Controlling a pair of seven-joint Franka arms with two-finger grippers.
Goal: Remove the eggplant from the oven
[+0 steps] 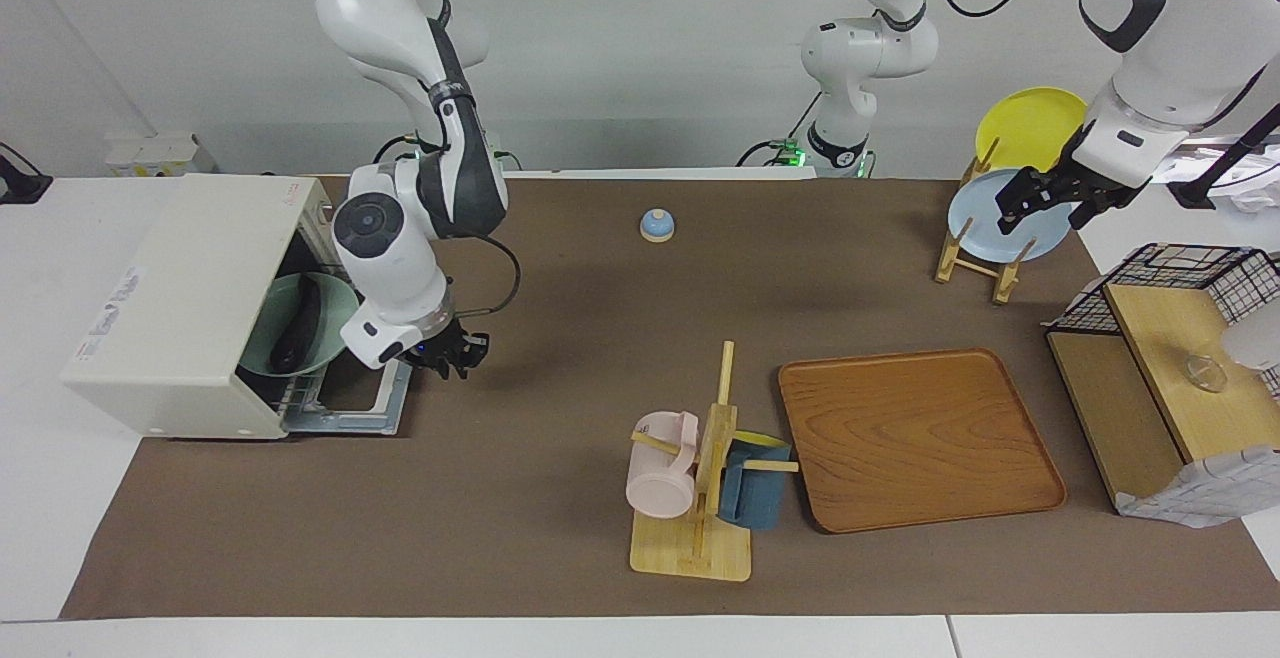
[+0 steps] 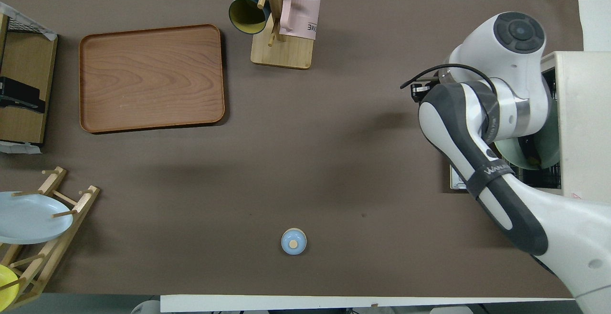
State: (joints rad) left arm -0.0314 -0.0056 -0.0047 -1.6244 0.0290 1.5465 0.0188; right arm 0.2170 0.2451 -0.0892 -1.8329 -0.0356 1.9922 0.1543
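Just beside my right gripper (image 1: 455,353), toward the right arm's end of the table, the boxy cream-white toaster oven (image 1: 190,308) stands with its door dropped open beneath my wrist. My right gripper holds nothing; whether its fingers are apart or together I cannot tell. Inside the oven, on the wire rack, sits a pale green bowl (image 1: 262,323), and the slender, glossy, near-black eggplant (image 1: 298,330) lies in it, leaning against the rim.

To do this well, I judge I should turn my wrist toward the opening, come in low over the door, close on the eggplant's thicker middle and lift it clear of the bowl without dragging the bowl along.

My left gripper (image 1: 1040,200) waits over the wooden shelf unit beside the rack holding the light blue plate (image 1: 1000,223).

My forearm band carries lettering I cannot read; the pink mug (image 2: 300,15) shows "ME".
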